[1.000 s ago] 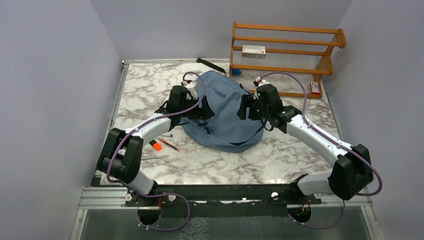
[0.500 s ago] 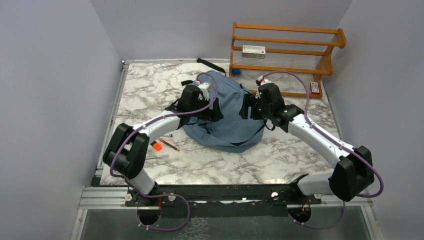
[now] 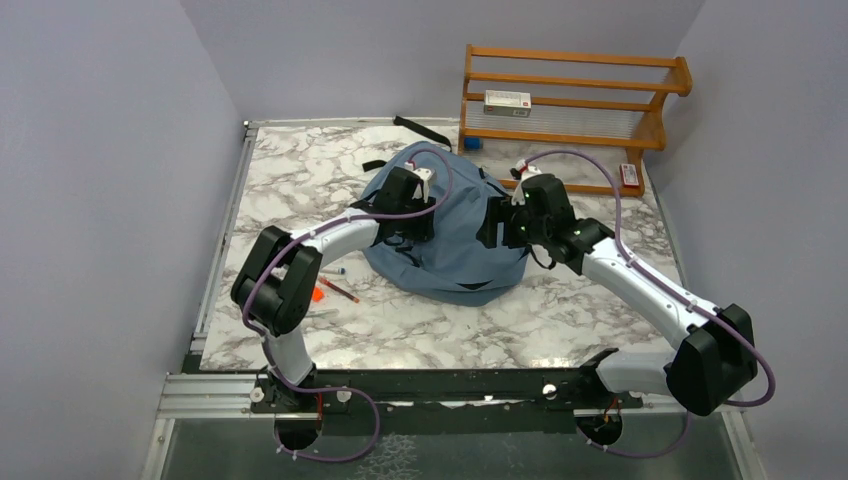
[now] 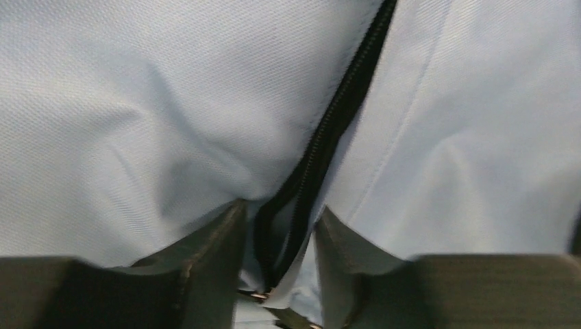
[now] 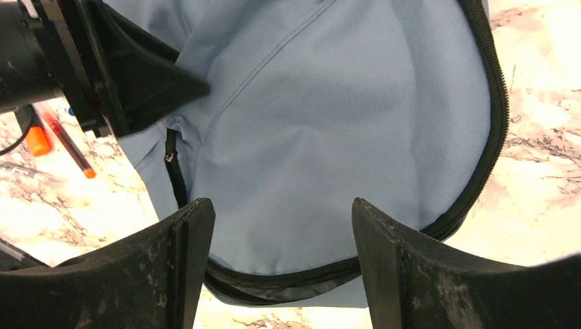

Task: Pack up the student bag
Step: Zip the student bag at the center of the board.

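A: Where is the student bag (image 3: 455, 245)?
B: On the table (image 3: 300, 170), centred between both arms. Left gripper (image 4: 279, 219) straddles the zipper (image 4: 329, 130); clamped or not, cannot tell. Right gripper (image 5: 281, 212) hangs open above the fabric.
A: Procedure?
B: Pinch the trim only, not loose cloth; brace with the right

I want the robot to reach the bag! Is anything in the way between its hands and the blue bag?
Nothing visible is in the way. The left hand is right against the student bag, its fingers on either side of the black zipper. The right hand is open, facing bare bag fabric.
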Controlling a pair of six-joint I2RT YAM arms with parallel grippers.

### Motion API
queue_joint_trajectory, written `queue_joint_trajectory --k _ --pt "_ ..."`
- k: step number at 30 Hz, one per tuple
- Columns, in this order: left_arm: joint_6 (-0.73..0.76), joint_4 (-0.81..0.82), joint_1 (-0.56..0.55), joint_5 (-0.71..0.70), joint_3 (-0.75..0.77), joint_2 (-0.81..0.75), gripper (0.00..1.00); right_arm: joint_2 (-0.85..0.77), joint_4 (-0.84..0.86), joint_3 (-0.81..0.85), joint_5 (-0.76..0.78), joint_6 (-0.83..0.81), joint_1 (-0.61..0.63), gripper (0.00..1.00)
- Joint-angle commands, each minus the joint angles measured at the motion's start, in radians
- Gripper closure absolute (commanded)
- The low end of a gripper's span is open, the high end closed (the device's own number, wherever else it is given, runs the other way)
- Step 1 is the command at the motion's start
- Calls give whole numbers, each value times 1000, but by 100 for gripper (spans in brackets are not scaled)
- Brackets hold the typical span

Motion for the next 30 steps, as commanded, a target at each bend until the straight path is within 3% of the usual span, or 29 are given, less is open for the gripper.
queue_joint_trajectory --k 1,3,5,13,30 --pt "47 -59 6 -62 39 28 71 -21 32 -22 -31 -4 -2 22" --pt "45 -59 5 -42 51 26 90 -27 35 -28 -36 -2 -2 22" --pt "42 -59 5 -11 68 18 100 -36 43 -36 -75 -12 -2 22" --pt "11 -65 5 114 170 -56 100 -50 198 -109 -469 -115 -2 24" --pt "17 -137 6 164 295 -99 100 -27 272 -121 -491 -116 9 33"
